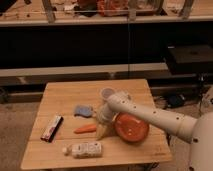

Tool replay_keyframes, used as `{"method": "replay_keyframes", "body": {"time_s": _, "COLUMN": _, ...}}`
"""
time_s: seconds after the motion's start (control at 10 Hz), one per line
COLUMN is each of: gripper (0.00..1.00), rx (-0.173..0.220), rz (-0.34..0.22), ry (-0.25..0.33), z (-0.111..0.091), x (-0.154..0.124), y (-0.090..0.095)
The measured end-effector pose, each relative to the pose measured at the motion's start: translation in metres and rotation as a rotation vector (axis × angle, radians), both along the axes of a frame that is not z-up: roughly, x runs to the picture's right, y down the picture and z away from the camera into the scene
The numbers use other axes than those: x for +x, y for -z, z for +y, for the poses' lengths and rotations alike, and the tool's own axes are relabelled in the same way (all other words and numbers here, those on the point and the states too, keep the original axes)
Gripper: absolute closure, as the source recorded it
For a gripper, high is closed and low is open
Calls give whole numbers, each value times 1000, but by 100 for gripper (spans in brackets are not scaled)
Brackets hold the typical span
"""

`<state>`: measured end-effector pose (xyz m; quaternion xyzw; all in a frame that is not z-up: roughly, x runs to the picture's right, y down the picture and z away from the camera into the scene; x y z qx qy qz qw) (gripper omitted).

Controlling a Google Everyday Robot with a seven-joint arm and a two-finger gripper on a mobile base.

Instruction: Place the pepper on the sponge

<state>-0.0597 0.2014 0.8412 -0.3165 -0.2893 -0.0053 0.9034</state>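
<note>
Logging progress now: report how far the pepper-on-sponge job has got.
Done: nothing; the pepper lies on the table, apart from the sponge. In hand: the pincer is low beside the pepper, between it and the orange bowl. Left: grasp, lift, place on the sponge.

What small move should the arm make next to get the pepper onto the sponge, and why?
Probably ease the gripper sideways onto the pepper. The gripper hangs low just beside it, and the pepper lies ungrasped on the table, near the sponge but not on it.
</note>
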Motion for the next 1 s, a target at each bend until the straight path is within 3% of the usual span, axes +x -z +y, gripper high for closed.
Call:
{"method": "replay_keyframes", "body": {"time_s": 0.8, "gripper": 20, "rx": -29, "rz": -8, "ry": 0, "z": 5, "x": -4, "y": -5}}
{"method": "replay_keyframes", "body": {"time_s": 1.0, "gripper": 29, "rx": -28, "rz": -10, "ry": 0, "z": 5, "x": -5, "y": -6}}
